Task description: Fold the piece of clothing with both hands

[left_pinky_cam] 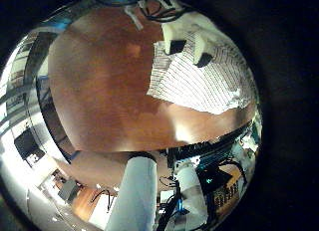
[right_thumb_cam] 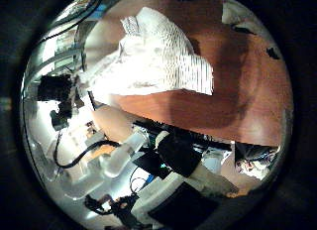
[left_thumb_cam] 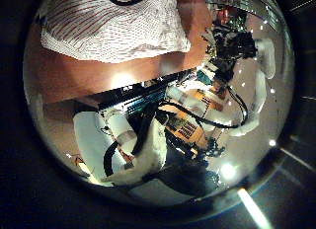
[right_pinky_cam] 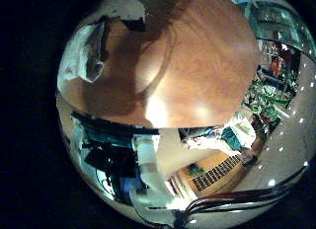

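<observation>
A light striped piece of clothing (left_pinky_cam: 199,77) lies on the wooden table (left_pinky_cam: 100,87), partly rumpled, with one end bunched up (right_thumb_cam: 149,47). My left hand (left_pinky_cam: 186,40) hovers over the cloth's edge. Its fingertips are relaxed, clear of the fabric and holding nothing. The left thumb side view shows the clothing (left_thumb_cam: 114,32) spread near the table's edge, and the other hand (left_thumb_cam: 233,41) raised off to the side with loose fingers and no cloth in it. In the right little finger side view the clothing (right_pinky_cam: 94,46) lies beside a wide bare stretch of table (right_pinky_cam: 188,61).
The table's front edge (left_thumb_cam: 128,86) runs just past the clothing. Equipment and cabling (right_thumb_cam: 168,151) crowd the space below and behind that edge. Bare tabletop (right_thumb_cam: 243,86) lies beside the garment.
</observation>
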